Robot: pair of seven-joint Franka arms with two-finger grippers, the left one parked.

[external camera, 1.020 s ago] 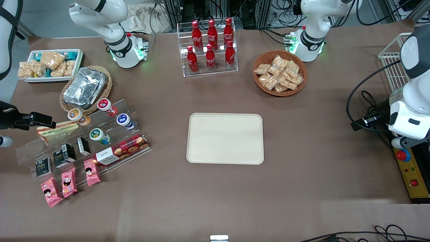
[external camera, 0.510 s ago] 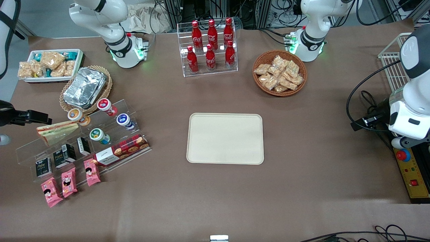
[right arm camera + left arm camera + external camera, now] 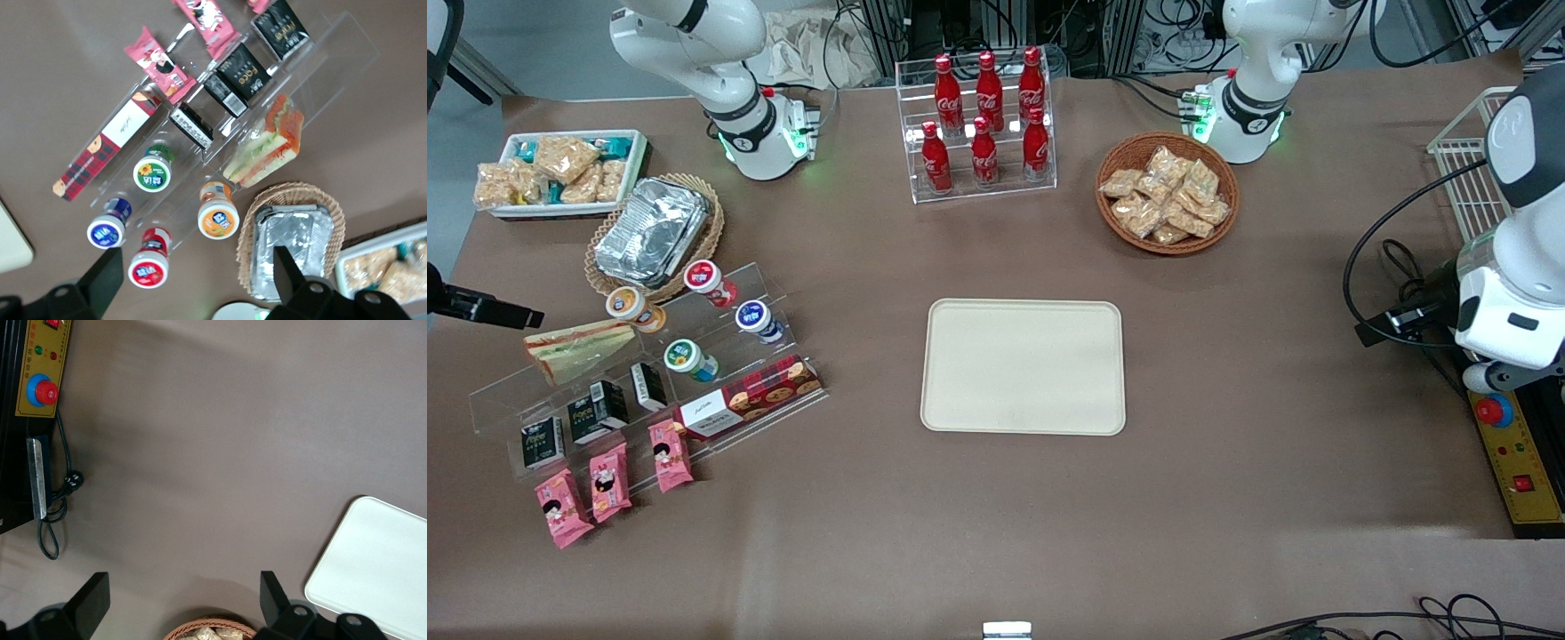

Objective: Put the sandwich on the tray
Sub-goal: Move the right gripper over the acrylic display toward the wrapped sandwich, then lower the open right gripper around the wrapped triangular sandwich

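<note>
Sandwich on the rack, tray bare, gripper wide open above.

Front view: your gripper [image 3: 511, 313] sits at the working arm's end of the table, just beside the sandwich [image 3: 578, 348], which lies on the clear rack's [image 3: 494, 391] upper step next to the orange-lid cup [image 3: 628, 304]; the tray [image 3: 1023, 366] is well apart, mid-table. Right wrist view: fingers [image 3: 290, 275] spread and holding nothing, and the sandwich [image 3: 269, 145] shows its layered edge between the foil box [image 3: 293, 243] and the black cartons [image 3: 243, 75]. You'd do well to come straight down, centre the wedge between the jaws across its flat faces, squeeze gently so the wrap doesn't slip, and clear the cups on the lift.
</note>
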